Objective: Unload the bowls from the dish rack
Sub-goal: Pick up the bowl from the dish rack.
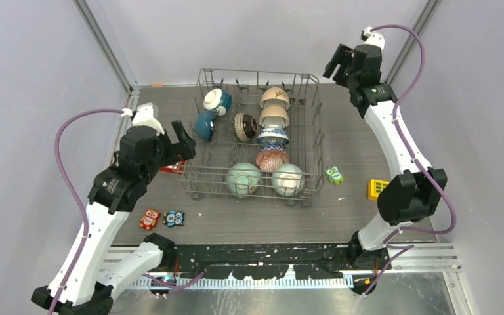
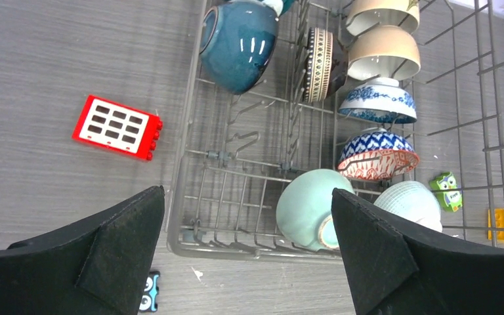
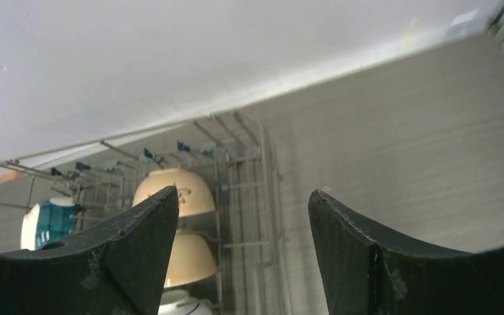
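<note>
Blocking much of the right wrist view, the right claw (image 3: 243, 193) hides half of the teal-and-white bowl (image 3: 42, 223), and the blue-and-white bowl (image 3: 180, 305) is cut off at the bottom edge. In the left wrist view a finger covers part of the white ribbed bowl (image 2: 410, 200). All the bowls sit in the dish rack (image 1: 249, 188) mid-table (image 1: 341, 216). The left claw (image 1: 185, 139) hovers spread wide just left of the rack, holding nothing. The right claw hangs parted and empty near the rack's far right corner.
</note>
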Controlling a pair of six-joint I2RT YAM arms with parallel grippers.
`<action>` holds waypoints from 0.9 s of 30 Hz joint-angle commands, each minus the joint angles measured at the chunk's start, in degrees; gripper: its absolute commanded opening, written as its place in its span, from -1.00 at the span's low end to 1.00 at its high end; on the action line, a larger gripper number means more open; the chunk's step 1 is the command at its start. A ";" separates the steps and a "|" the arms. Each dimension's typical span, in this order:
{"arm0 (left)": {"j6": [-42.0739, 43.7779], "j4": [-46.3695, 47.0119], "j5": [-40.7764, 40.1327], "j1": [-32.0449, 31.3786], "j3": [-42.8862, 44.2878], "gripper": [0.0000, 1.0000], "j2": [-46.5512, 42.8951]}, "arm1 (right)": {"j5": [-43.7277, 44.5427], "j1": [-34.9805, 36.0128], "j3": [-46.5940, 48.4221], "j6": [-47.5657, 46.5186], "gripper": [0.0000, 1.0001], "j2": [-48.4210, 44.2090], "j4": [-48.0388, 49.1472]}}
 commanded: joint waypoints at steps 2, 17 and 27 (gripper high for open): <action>-1.73 -1.71 0.76 0.32 -2.23 0.97 -1.23 | -9.08 0.21 -4.44 12.33 0.54 0.29 -2.25; -1.77 1.71 -0.24 0.32 -4.63 0.93 -0.72 | -21.94 19.21 14.23 25.35 0.38 12.05 -4.59; -1.48 1.33 -1.58 0.32 -5.38 0.91 -1.92 | -26.68 25.11 22.26 36.07 0.34 24.09 -0.29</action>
